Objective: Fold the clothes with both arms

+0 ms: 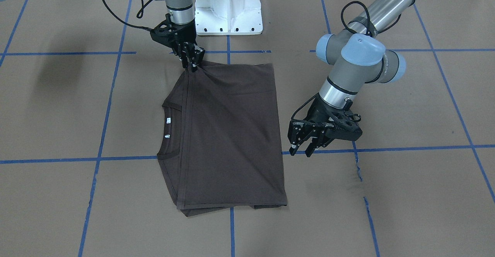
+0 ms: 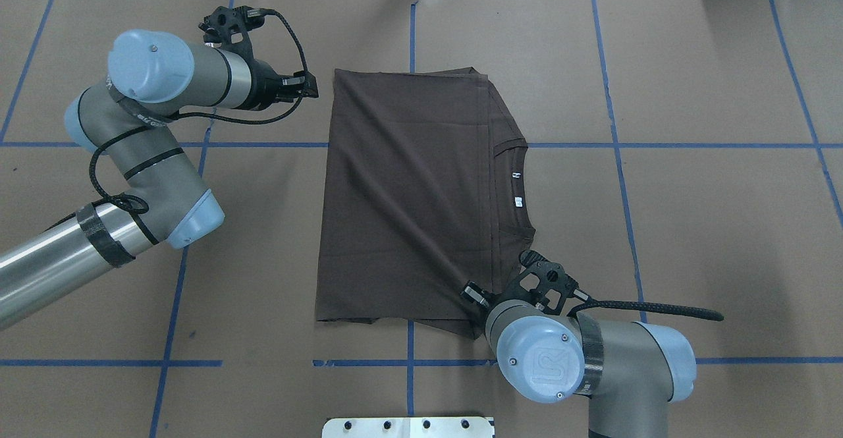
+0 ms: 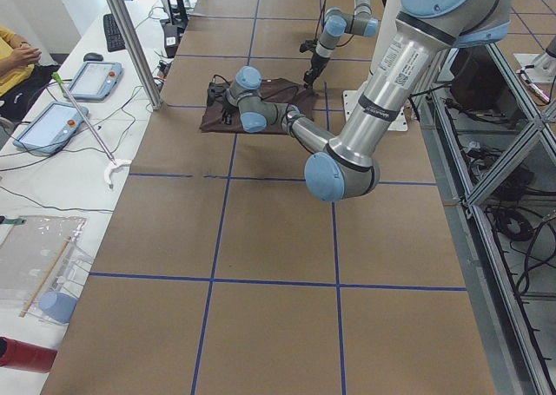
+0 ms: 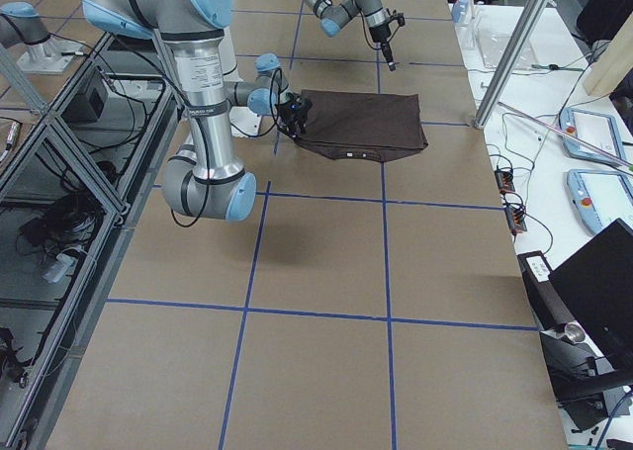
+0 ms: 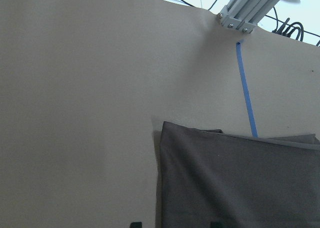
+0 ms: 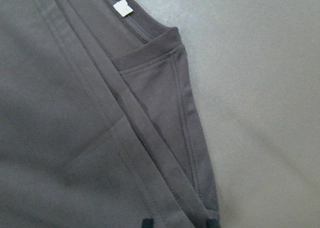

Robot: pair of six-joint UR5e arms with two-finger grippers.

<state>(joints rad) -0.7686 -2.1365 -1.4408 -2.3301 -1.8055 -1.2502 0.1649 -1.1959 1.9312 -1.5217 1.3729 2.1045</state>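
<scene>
- Seeing brown T-shirt (image 1: 232, 133) folded flat mid-tabletop (image 1: 406, 195).
- Closing in on its robot-side corner with right hand (image 1: 192, 68), still part open.
- Hovering left hand (image 1: 300, 153) just beside it, spread apart.

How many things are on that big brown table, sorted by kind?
Robot arms: 2 (left arm, right arm)
Brown T-shirt: 1
White base: 1
Total: 4
</scene>
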